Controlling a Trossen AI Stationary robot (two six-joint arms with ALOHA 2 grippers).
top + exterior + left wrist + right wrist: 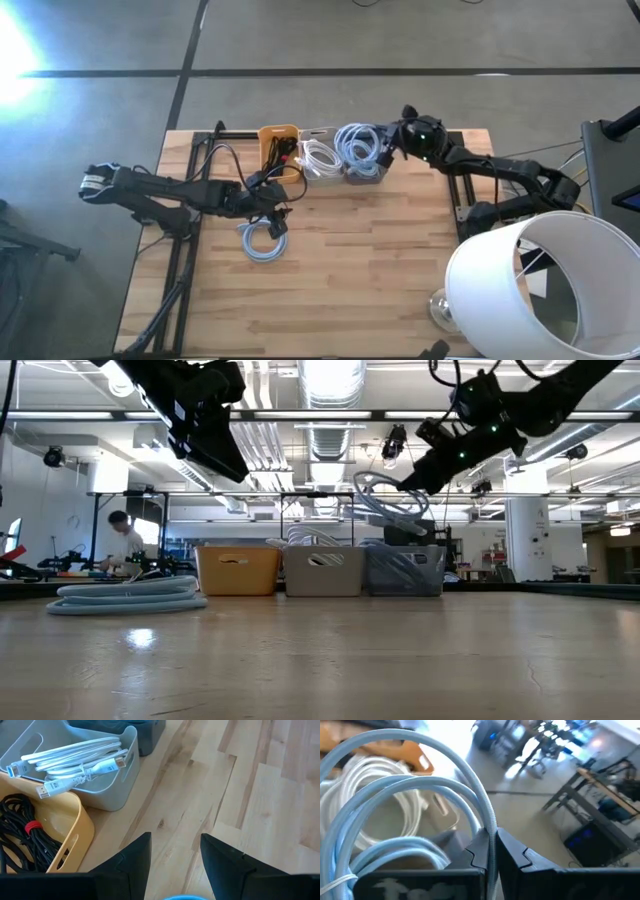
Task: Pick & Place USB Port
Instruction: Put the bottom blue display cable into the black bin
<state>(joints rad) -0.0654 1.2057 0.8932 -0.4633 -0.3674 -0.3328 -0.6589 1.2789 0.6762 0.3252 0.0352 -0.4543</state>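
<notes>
Light-blue cable [445, 790] pinched in right gripper [492, 851], apparently above grey bin [364, 172].

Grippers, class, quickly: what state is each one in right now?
Left end effector: open, holding nothing, above the table.
Right end effector: closed on the light blue cable, over the bins.
</notes>
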